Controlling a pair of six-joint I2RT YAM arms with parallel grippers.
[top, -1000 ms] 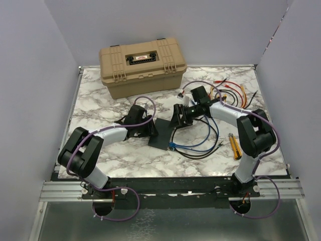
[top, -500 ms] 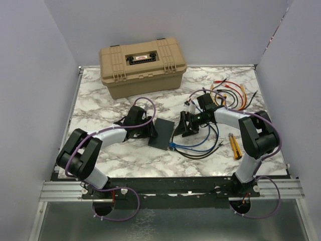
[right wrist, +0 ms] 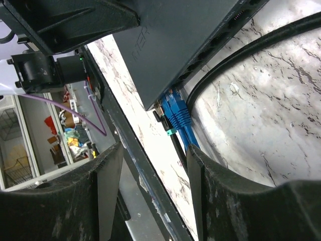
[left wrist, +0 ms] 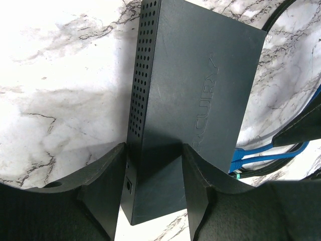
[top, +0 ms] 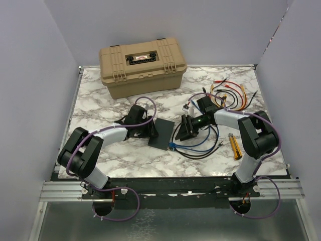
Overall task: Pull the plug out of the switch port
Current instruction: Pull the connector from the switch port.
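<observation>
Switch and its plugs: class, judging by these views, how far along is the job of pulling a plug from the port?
Done: the left gripper appears to clamp the switch by its near end, bracing it. In hand: the right gripper is open, lined up on the blue plugs without touching them. Left: the plugs sit in their ports, so gripping one and pulling it out remain.

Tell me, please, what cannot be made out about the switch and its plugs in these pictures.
- Port row of the switch: top view, too small to see.
- Latches on the blue plugs: right wrist view, not showing from this side, in shadow.
- Whether the right fingers touch the plugs: same view, depth unclear.
- Where the plugs enter: left wrist view, the switch's body hides it; the left fingers cover its near end.
</observation>
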